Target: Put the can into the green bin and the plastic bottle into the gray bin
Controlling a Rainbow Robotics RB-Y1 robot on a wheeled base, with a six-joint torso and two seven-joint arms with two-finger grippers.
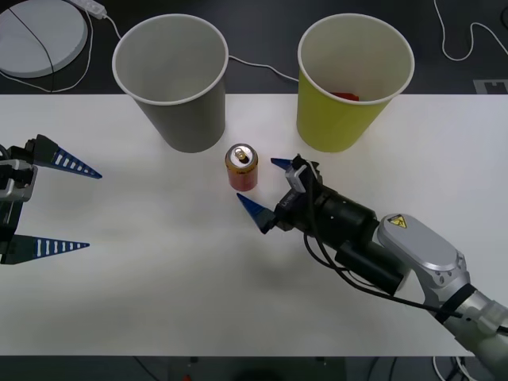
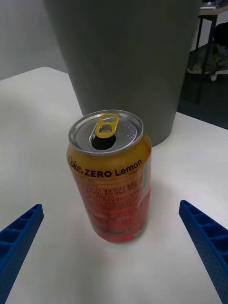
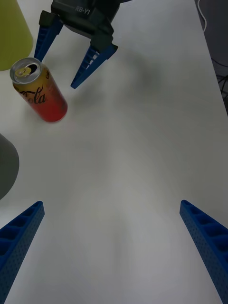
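Note:
The red-orange can (image 1: pixel 242 167) stands upright on the white table (image 1: pixel 159 286), just in front of the gap between the gray bin (image 1: pixel 171 79) and the green bin (image 1: pixel 355 79). My right gripper (image 1: pixel 258 182) is open and low beside the can, on its right. Its blue fingers (image 2: pixel 21 237) flank the can (image 2: pixel 114 180) without touching it, and the gray bin (image 2: pixel 128 61) rises behind. My left gripper (image 1: pixel 91 210) hangs open at the table's left edge, holding nothing. From there the can (image 3: pixel 40 92) and the right gripper (image 3: pixel 57 71) show. The plastic bottle is out of view.
Something red (image 1: pixel 345 96) lies inside the green bin. A round white device (image 1: pixel 36 36) and cables (image 1: pixel 254 67) sit on the dark floor beyond the table's far edge. Bare tabletop stretches between the two arms.

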